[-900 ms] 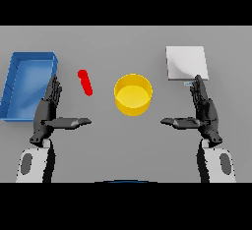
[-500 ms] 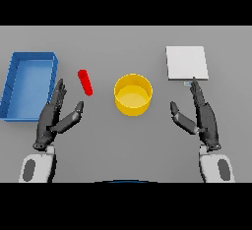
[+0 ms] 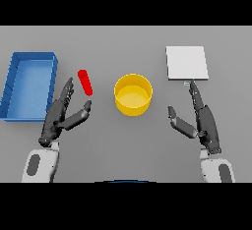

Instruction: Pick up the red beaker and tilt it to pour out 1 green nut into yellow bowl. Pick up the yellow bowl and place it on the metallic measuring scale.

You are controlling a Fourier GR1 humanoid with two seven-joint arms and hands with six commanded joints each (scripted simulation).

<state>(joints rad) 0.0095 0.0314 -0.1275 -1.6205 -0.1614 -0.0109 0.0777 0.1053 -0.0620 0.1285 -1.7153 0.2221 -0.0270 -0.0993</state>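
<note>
The grey table [image 3: 123, 145] holds a blue tray [image 3: 15, 84] far left of the yellow bowl [image 3: 133, 94]; the metal scale [image 3: 186, 63] sits up and right of the bowl; the left robot hand [image 3: 61, 117], fingers loose and holding nothing, is left of the bowl; the right robot hand [image 3: 199, 121], also loose, is on the bowl's right; the red beaker [image 3: 85, 82] stands just left of the bowl.

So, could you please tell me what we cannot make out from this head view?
- Green nut: none shows; the upright red beaker is too small for its contents to be seen.
- Square metallic measuring scale: the right hand's fingertips cover part of its near edge; any display is too small to read.
- Blue rectangular tray: the left hand hides its near right corner.
- Round yellow bowl: its near wall hides some of the inside.
</note>
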